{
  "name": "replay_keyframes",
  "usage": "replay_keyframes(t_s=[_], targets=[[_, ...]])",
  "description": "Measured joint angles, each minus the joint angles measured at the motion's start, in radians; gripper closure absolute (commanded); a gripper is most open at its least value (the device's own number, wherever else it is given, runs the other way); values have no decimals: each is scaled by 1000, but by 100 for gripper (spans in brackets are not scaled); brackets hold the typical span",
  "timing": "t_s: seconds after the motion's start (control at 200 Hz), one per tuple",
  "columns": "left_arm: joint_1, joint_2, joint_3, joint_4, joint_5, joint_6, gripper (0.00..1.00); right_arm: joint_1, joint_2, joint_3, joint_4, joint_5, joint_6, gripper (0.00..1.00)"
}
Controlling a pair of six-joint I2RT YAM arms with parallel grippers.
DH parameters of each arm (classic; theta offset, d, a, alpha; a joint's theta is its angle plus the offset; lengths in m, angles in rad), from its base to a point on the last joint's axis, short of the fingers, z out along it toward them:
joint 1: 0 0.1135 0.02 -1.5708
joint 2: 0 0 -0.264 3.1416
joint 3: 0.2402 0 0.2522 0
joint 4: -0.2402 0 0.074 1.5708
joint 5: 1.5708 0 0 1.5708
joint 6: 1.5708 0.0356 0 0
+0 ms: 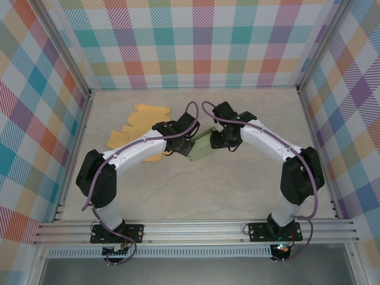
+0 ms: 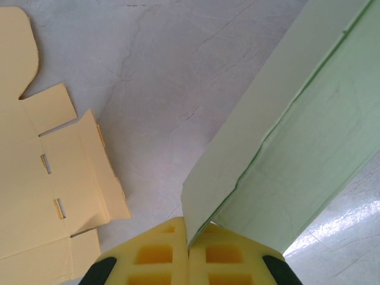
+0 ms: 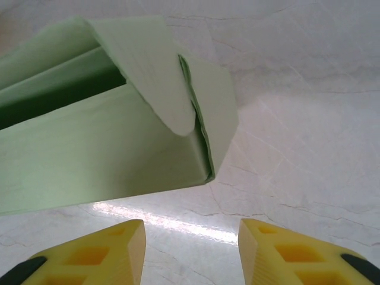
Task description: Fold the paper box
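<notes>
The green paper box [image 1: 202, 147] is located near the centre of the worktop [image 1: 237, 190], with a flat yellow cardboard sheet [image 1: 141, 122] lying at its 10 o'clock. The left tool [image 2: 189, 240], at the box's 9 o'clock, is clamped on the edge of one box panel. The right tool [image 3: 191, 237], at the box's 3 o'clock, has its fingers apart, near the box's folded end but clear of it.

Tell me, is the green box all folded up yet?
Not quite. Done: the green box has folded walls and a box shape. In hand: the left tool pinches one edge, while the right tool is open, apart from it. Left: a gap shows beside its rounded flap, so closing looks unfinished, and a yellow sheet lies flat nearby.
</notes>
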Motion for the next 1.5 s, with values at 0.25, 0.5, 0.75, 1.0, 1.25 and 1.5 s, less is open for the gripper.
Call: replay_keyframes(t_s=[0.25,0.5,0.75,1.0,1.25,1.5], targets=[[0,37,47,-29,-6,31,100,0,-56,-22,17,8,-32,52],[0,72,77,-32,-27,61,100,-11,-77,-30,59,7,-103,53],[0,80,86,-34,-34,79,100,-61,-67,-30,136,-17,-191,54],[0,91,97,-37,-35,82,100,-79,-15,-26,156,-58,-252,54],[0,92,97,-42,-34,86,100,-80,12,-1,195,-68,-293,58],[0,92,97,-51,-37,101,100,-100,24,8,219,-94,-315,58]])
